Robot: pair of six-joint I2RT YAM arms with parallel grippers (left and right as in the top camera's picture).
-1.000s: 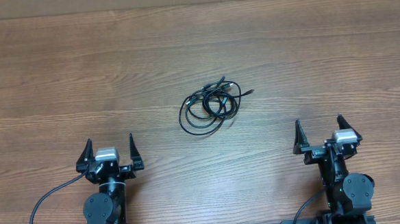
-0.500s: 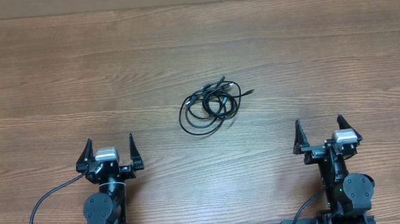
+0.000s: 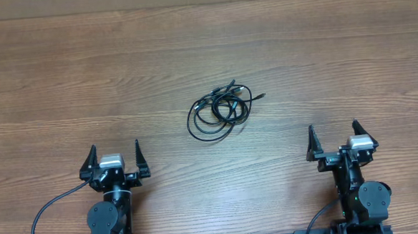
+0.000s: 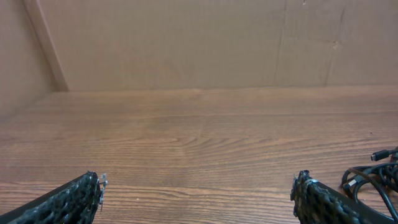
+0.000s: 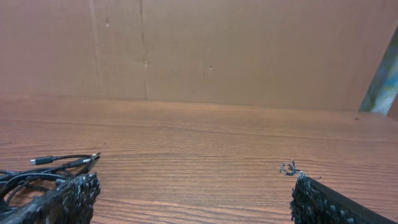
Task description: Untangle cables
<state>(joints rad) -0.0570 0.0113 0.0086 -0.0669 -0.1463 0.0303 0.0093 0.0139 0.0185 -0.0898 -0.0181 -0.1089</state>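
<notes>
The cables (image 3: 219,109) lie in one tangled black coil in the middle of the wooden table (image 3: 85,73), with small plugs sticking out at its upper right. My left gripper (image 3: 115,154) rests near the front edge, well to the coil's lower left, open and empty. My right gripper (image 3: 332,135) sits at the front right, also open with nothing between its fingers. In the left wrist view the cables (image 4: 373,174) show at the far right edge, past the left gripper (image 4: 198,186). From the right wrist, the cables (image 5: 43,171) show at the left, beside the right gripper (image 5: 194,186).
A brown cardboard wall (image 4: 186,43) stands along the table's far edge. A thicker black arm cable (image 3: 45,211) loops by the left arm's base. A bit of frayed fibre (image 5: 288,168) clings to the right fingertip.
</notes>
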